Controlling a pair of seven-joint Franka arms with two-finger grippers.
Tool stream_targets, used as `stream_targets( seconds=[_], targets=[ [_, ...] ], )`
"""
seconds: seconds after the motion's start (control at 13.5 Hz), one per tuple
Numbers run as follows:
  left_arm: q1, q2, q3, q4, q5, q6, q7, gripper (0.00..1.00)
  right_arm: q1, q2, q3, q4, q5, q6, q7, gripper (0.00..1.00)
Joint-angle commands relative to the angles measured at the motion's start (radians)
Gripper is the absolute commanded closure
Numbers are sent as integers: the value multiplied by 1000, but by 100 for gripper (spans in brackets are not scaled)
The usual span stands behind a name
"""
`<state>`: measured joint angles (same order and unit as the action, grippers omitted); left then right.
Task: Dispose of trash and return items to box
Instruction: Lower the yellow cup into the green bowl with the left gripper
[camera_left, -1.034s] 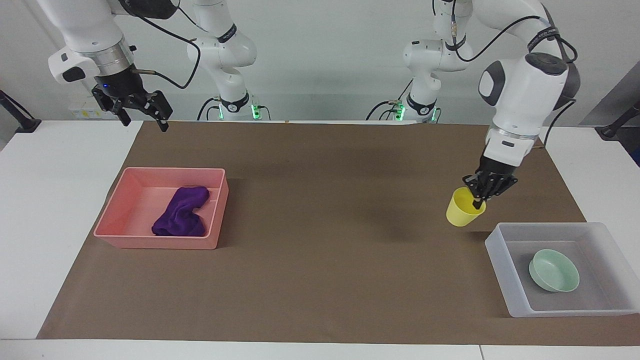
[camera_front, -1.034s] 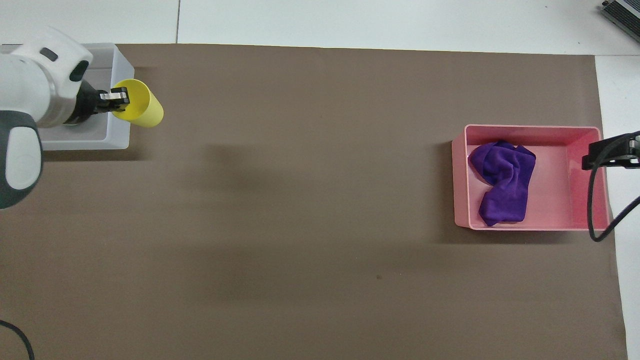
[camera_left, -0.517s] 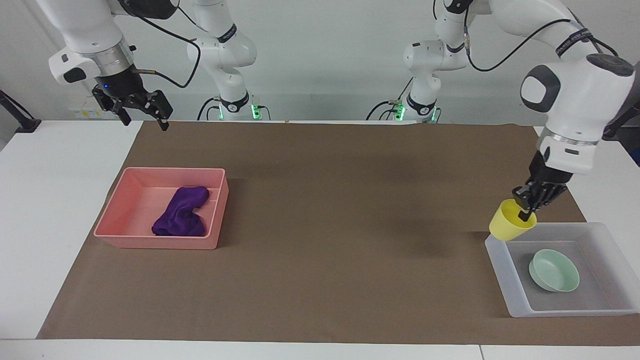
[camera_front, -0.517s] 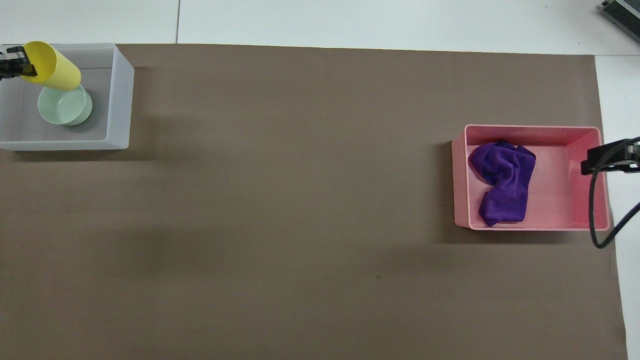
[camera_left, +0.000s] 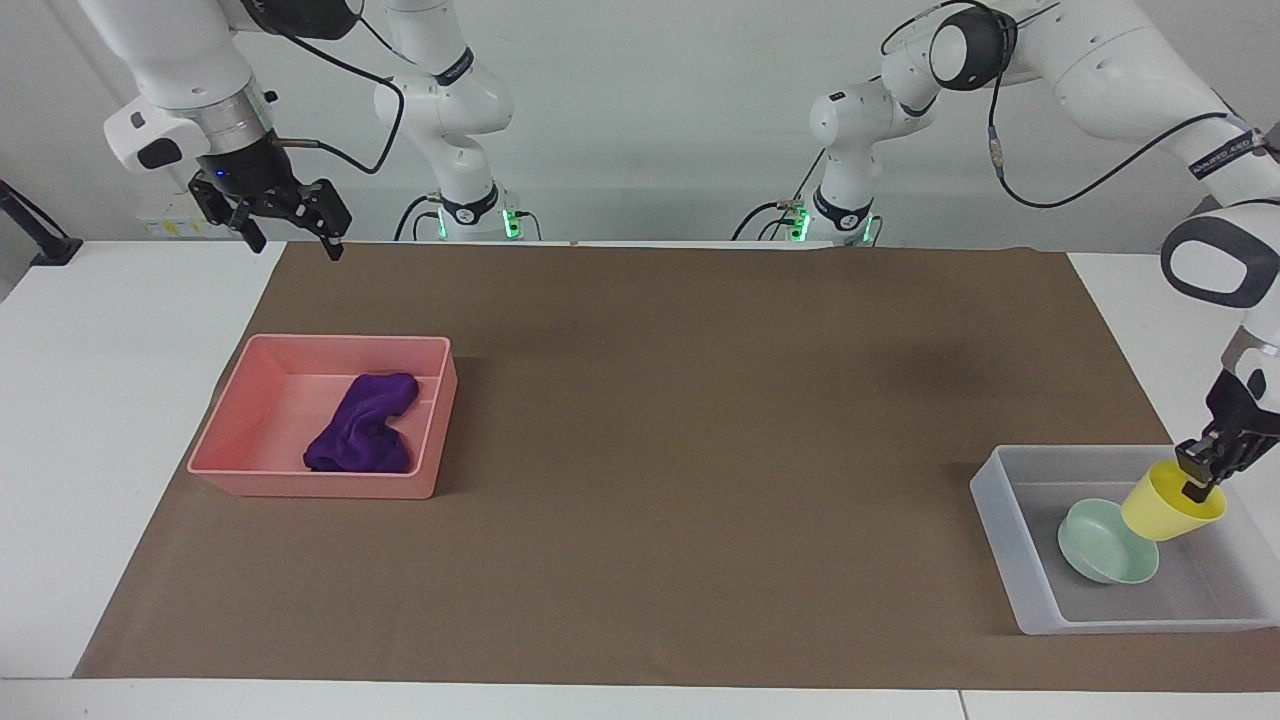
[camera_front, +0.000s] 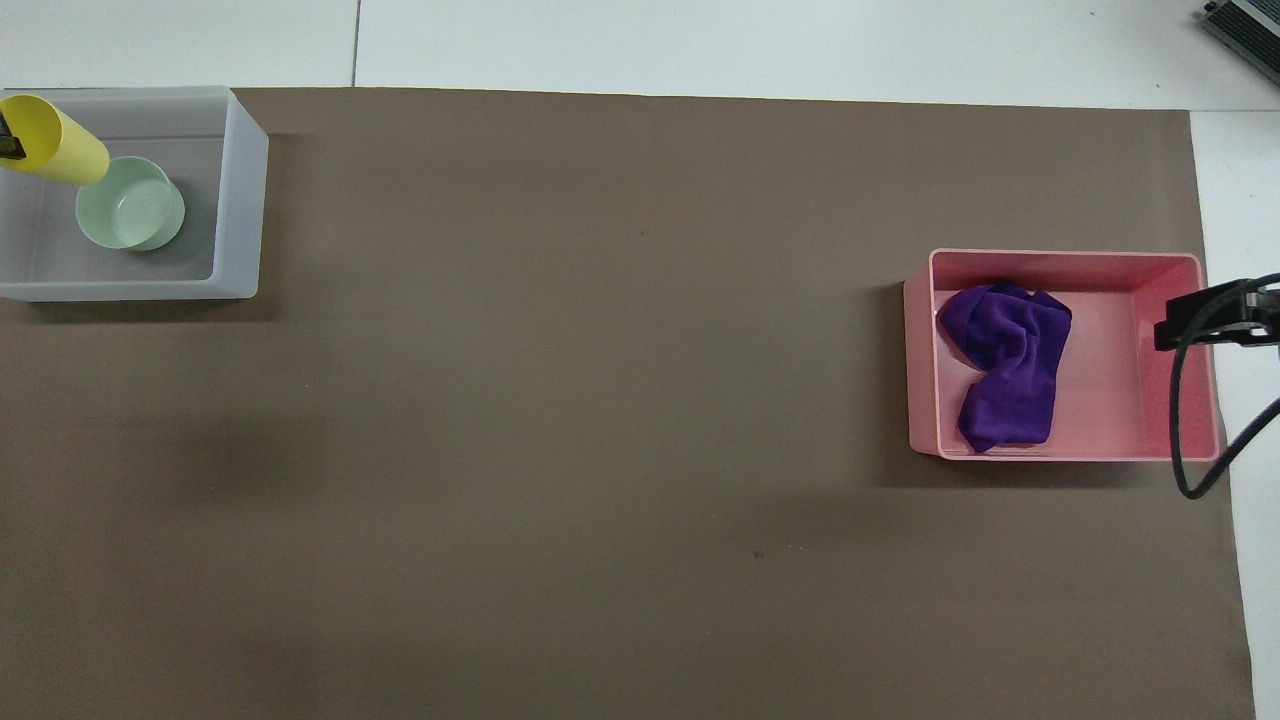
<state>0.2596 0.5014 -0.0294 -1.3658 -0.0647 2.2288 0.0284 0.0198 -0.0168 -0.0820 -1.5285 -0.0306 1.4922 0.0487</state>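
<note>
My left gripper (camera_left: 1195, 487) is shut on the rim of the small yellow cup (camera_left: 1170, 510), which hangs tilted over the translucent box (camera_left: 1000, 500), well above its floor. The cup is higher than the mint-green bowl (camera_left: 1105, 540) that lies in the box. In the overhead view the cup (camera_front: 50, 150) overlaps the bowl (camera_front: 130, 203) at the frame's edge. The purple cloth (camera_left: 362, 438) lies crumpled in the pink bin (camera_left: 225, 440). My right gripper (camera_left: 295, 240) waits open and raised, holding nothing, high over the pink bin.
A brown mat (camera_left: 680, 400) covers most of the white table. The pink bin (camera_front: 1180, 400) stands toward the right arm's end and the box (camera_front: 240, 200) toward the left arm's end. A black cable (camera_front: 1185, 420) hangs from the right arm over the pink bin.
My left gripper has carried the yellow cup from over the mat beside the box to over the box and slightly lower, near the bowl. The right arm has barely shifted.
</note>
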Motion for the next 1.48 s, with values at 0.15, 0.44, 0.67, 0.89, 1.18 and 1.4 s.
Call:
stream_targets(
  seconds=[0.15,0.44,0.67,0.89,1.18,1.4],
  targets=[
    [33,80,-14,24,-14,26,25,100,-11,-22,4,-27,-5,0,-24,0],
    [40,81,-14,-70,-35,118,25,100,-17,-26,5,-44,-5,39,-27,0],
    [35,78,-10,-94,-37,121,24,99,-9,-28,5,-45,-5,39,-26,0],
    [24,74,-9,-85,-26,95,24,44,-8,-28,5,-45,-5,39,-26,0],
    [18,42,-7,-75,-17,66,106,0,-6,-28,5,-45,-5,36,-26,0],
    [-46,-49,-7,-87,-20,-42,209,0,-9,-28,5,-47,-5,37,-26,0]
  ],
)
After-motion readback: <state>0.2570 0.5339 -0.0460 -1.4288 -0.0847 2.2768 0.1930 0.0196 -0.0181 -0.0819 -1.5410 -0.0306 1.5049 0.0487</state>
